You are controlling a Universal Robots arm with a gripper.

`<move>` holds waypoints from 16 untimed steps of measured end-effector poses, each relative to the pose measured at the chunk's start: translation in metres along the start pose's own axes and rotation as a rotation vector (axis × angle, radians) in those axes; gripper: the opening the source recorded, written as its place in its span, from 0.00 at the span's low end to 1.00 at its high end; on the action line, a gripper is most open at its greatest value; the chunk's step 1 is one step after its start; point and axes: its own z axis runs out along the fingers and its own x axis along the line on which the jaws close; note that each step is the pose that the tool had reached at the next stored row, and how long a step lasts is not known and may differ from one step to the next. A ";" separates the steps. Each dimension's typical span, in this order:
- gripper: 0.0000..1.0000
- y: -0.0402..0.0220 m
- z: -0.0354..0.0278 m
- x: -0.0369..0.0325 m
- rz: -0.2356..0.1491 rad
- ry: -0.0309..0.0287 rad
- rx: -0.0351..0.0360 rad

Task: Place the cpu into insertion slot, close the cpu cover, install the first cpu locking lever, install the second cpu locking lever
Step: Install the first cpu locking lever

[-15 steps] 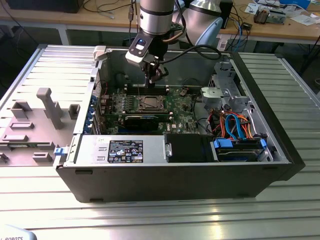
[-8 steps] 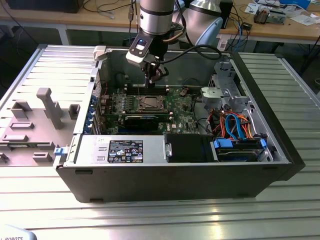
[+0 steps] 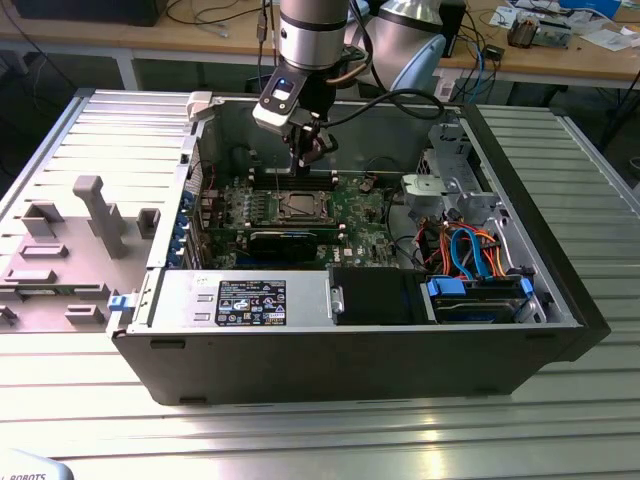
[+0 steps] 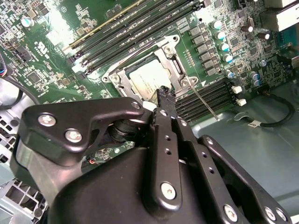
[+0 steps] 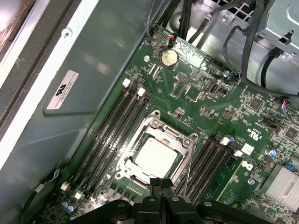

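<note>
My jaws are clenched tight, tip against tip, with nothing between them. In the exterior view my gripper [image 3: 309, 158] hangs from the arm inside the open computer case [image 3: 350, 360], clear above the green motherboard [image 3: 365, 215]. The insertion slot [image 3: 300, 207] lies at six o'clock from my fingertips in that view.

In the first wrist view the cpu [image 5: 156, 156] sits flat in the slot, dull silver top up. The cpu cover [image 5: 136, 147] is down around it, so the chip shows through the square window. My closed fingertips [image 5: 161, 184] are just beside the socket's edge. Whether they touch it I cannot tell.

In the second wrist view a thin locking lever [image 4: 205, 102] runs out from a socket corner across the memory slots [image 4: 140, 30]. I cannot tell if it is hooked under its catch.

In the exterior view, a black card [image 3: 285, 240] lies at six o'clock from the slot. Orange and blue cables [image 3: 470, 250] are bunched at four o'clock. A labelled metal box [image 3: 250, 300] sits at seven o'clock, against the near wall. Outside the case, at nine o'clock, a grey fixture block [image 3: 70, 250] rests on the ribbed table [image 3: 320, 430].
</note>
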 end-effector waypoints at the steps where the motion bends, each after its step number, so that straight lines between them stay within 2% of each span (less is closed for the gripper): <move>1: 0.11 0.0000 0.0000 0.0000 -0.002 -0.0001 0.0000; 16: 0.11 0.0000 0.0000 0.0000 -0.027 -0.0008 0.0004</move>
